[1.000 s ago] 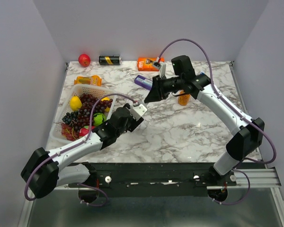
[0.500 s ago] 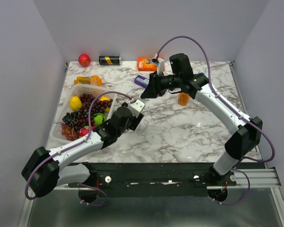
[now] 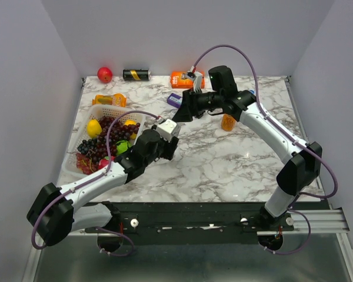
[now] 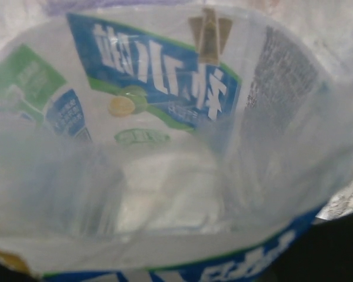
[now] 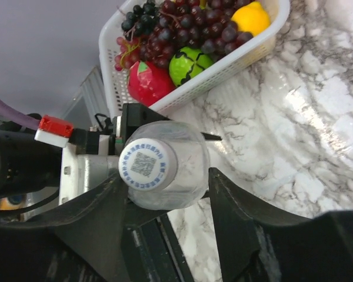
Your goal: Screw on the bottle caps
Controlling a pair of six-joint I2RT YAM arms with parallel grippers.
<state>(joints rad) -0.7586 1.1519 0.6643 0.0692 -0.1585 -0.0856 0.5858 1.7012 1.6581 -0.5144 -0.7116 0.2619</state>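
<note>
So, right gripper (image 5: pixel 165 176) first: jaws spread, one dark finger on each side of the whitish cap (image 5: pixel 147 164); both fingers sit close to it, but I can't tell if either one actually touches. The cap has a little QR-type print on top and sits on the neck of the clear bottle (image 5: pixel 188 155), which points straight at the right wrist cam.

Just behind that is the left gripper (image 3: pixel 165 132); it's clamped on the bottle body and holds it up off the table (image 5: pixel 306 117). From the left wrist cam the bottle fills pretty much the whole view; you mostly get its blue, green and white label (image 4: pixel 159 76), seen through the clear plastic; everything there is blurry, so the text is unreadable to me.

Past the left gripper, further from the right one, is the white basket (image 5: pixel 235 59); it holds dark grapes (image 5: pixel 182 35), a green fruit (image 5: pixel 191 64) and a red fruit (image 5: pixel 148 82).

Back the other way, behind the right gripper and next to its wrist, the orange bottle (image 3: pixel 228 122) stands on the marble, partly hidden by the arm; it's well apart from the clear one.
</note>
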